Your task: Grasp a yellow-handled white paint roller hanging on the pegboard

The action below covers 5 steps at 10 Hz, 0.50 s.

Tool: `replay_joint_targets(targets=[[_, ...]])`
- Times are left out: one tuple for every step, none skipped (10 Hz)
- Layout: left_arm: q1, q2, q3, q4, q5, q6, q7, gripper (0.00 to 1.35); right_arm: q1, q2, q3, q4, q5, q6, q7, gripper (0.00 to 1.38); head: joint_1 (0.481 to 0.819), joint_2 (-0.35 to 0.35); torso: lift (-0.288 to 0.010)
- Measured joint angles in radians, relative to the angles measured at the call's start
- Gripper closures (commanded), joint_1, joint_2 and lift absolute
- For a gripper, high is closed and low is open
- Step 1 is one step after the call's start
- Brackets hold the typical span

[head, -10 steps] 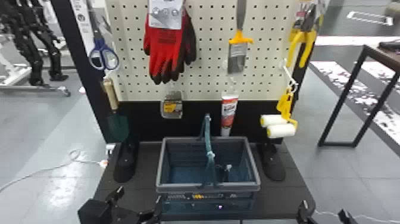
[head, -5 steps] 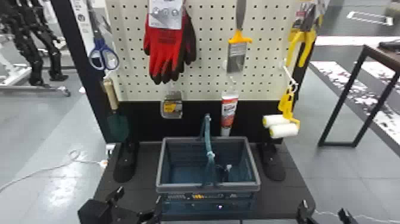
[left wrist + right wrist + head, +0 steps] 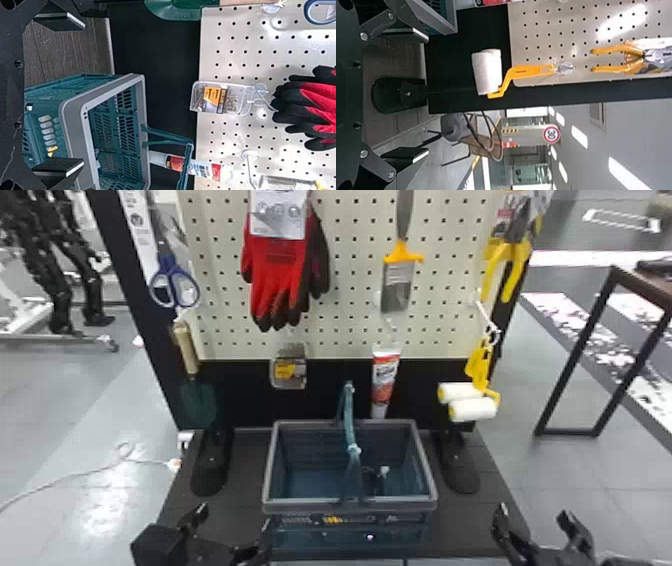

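The paint roller (image 3: pixel 469 402) hangs at the pegboard's (image 3: pixel 350 290) lower right corner, with two white rolls under a yellow handle (image 3: pixel 480 361) on a hook. My right gripper (image 3: pixel 535 526) is low at the front right, open and empty, well short of the roller. In the right wrist view the roller (image 3: pixel 486 72) and its yellow handle (image 3: pixel 526 73) lie ahead of the right gripper (image 3: pixel 405 95), roughly in line with the gap between its fingers. My left gripper (image 3: pixel 227 532) sits open at the front left, beside the basket; in its own view the left gripper (image 3: pixel 59 95) faces the basket's side.
A grey-rimmed teal basket (image 3: pixel 350 502) with an upright handle stands on the black base in front of the board. Red gloves (image 3: pixel 282 270), scissors (image 3: pixel 172 282), a brush (image 3: pixel 397 275), yellow pliers (image 3: pixel 507 255), a tube (image 3: pixel 384 382) and a trowel (image 3: pixel 197 400) hang there. A black table (image 3: pixel 620 335) stands at right.
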Motion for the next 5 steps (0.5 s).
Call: replay_joint_targets(targets=[[-0.001, 0.001, 0.0, 0.0, 0.001, 0.001, 0.0, 0.1, -0.028, -0.006, -0.021, 0.0, 0.002, 0.036, 0.067, 0.28, 0.549, 0.0, -0.1], [-0.001, 0.001, -0.001, 0.0, 0.002, 0.003, 0.0, 0.1, -0.063, -0.008, -0.054, 0.001, 0.014, 0.077, 0.145, 0.26, 0.549, 0.0, -0.1], [-0.001, 0.001, -0.001, 0.0, 0.003, 0.004, 0.0, 0.1, -0.106, -0.008, -0.09, 0.008, 0.033, 0.114, 0.22, 0.26, 0.549, 0.0, -0.1], [-0.002, 0.0, -0.002, 0.001, 0.004, 0.005, 0.0, 0.1, -0.15, -0.008, -0.125, 0.021, 0.048, 0.142, 0.278, 0.25, 0.549, 0.0, -0.1], [-0.003, 0.0, -0.003, 0.001, 0.004, 0.006, 0.0, 0.1, -0.196, -0.009, -0.156, 0.038, 0.059, 0.17, 0.333, 0.25, 0.549, 0.0, -0.1]])
